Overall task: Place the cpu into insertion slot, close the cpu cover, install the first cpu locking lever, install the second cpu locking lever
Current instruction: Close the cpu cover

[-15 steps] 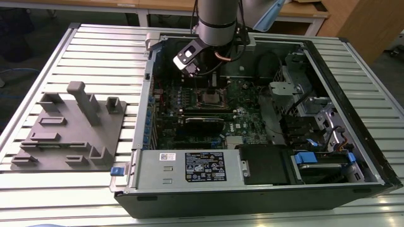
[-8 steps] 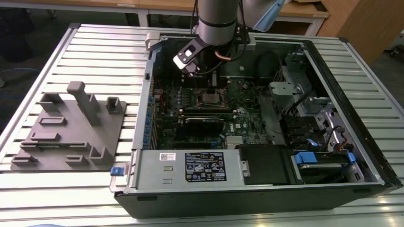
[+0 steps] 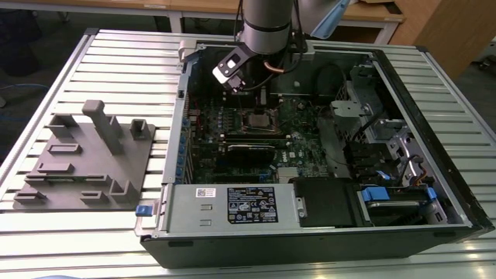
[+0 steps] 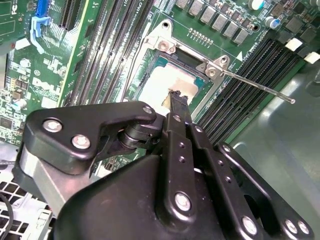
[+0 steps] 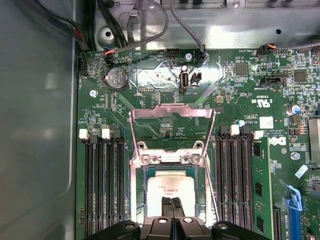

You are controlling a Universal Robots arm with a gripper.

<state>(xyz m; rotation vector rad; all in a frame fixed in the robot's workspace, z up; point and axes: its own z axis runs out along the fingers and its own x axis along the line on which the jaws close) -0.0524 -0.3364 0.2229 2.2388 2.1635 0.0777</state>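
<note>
The exterior view is showing one arm [image 3: 268,23], one case [image 3: 310,250], one table [image 3: 116,58] and one grey tray [image 3: 85,157]. The first wrist view is showing one board [image 5: 240,100] carrying one slot [image 5: 135,195], one cpu [image 5: 170,185], one cover [image 5: 171,111] and one battery [image 5: 116,78]. Two levers [image 4: 255,84] are flanking the slot, one on each side. Memory slots [image 5: 104,185] are standing in two banks: four are lining up in one, and what seem to be four in the other, though those are blurring together. One gripper [image 5: 172,202] is showing two fingers [image 5: 167,204].
</note>
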